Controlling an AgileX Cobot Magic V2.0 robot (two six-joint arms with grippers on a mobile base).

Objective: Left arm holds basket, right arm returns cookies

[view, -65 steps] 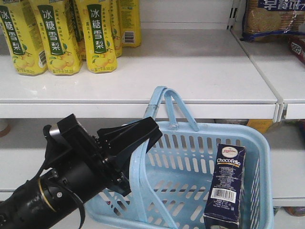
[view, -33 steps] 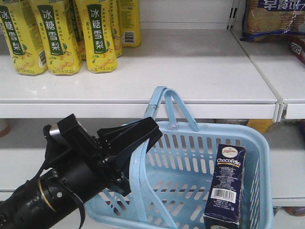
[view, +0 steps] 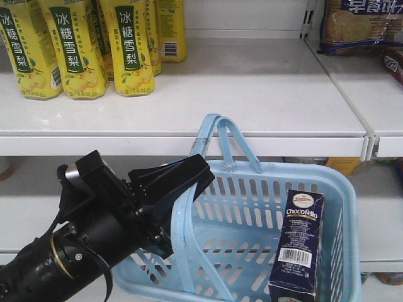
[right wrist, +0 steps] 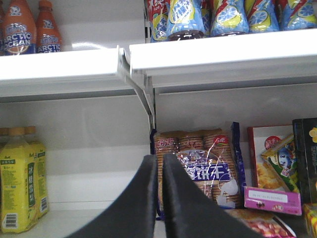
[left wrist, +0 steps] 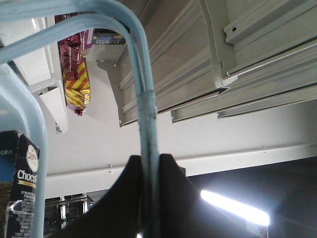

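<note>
Your left gripper point(view: 189, 182) is pinching both hoop handles point(left wrist: 147, 114) of the basket point(view: 327, 171) between narrow jaws. The cookies point(view: 300, 242) are standing upright inside the basket, to that gripper's right and lower. Your right gripper point(right wrist: 160, 171) is showing jaws nearly together, gripping nothing, facing a biscuit bag point(right wrist: 208, 168) straight ahead.
</note>
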